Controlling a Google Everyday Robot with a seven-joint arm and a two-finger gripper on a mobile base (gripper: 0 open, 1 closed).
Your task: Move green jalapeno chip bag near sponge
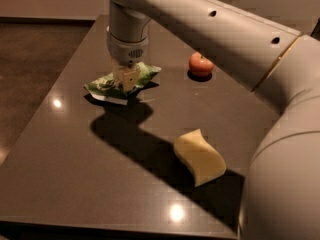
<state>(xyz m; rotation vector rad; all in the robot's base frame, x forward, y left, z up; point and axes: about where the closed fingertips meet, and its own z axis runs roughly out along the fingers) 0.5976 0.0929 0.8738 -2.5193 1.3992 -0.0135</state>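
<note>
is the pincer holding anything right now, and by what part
The pincer seems to pinch the green jalapeno chip bag at its middle, from above.

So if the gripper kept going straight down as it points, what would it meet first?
The green jalapeno chip bag: the gripper points down over its middle, seemingly right at it, though contact is unclear. Beneath lies the table.

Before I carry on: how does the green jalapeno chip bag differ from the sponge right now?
The green jalapeno chip bag is crinkled green foil with white edges; the sponge is a plain pale yellow block with wavy sides. The bag lies thin toward the table's far side, right under the hand; the sponge sits thick, nearer the camera, with nothing touching it. Both look similar in length.
</note>
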